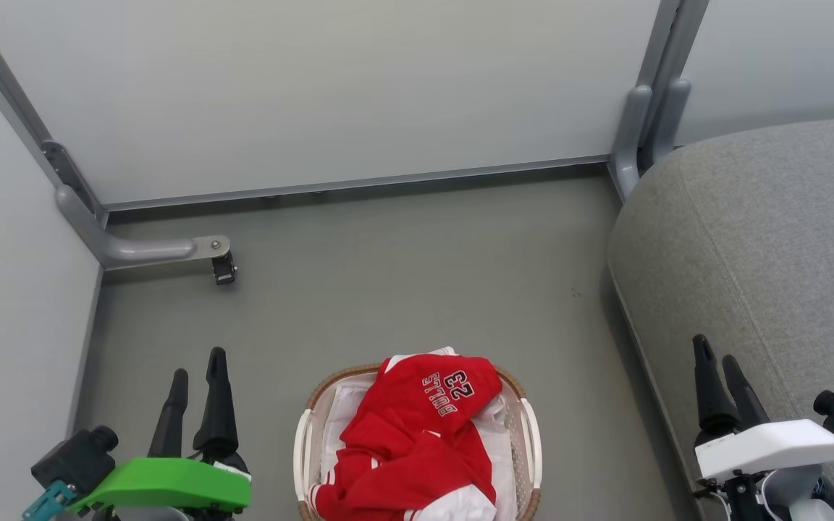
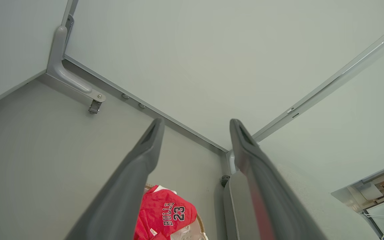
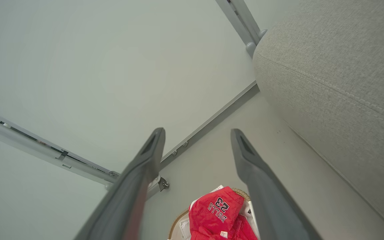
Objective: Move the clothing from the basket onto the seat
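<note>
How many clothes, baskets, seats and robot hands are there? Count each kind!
Red garments: 2 (one printed BULLS 23, one with white sleeves)
White perforated plastic basket with brown woven rim: 1
Large grey fabric seat: 1
Two-fingered dark grippers: 2 (left gripper, right gripper, both open)
Total: 6

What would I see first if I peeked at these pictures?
The bright red clothing, one piece printed BULLS 23, heaped in the little white basket on the floor, bottom middle. The big grey seat bulges at the right. An open claw stands on each side: left claw green-topped, right claw white-topped.
</note>
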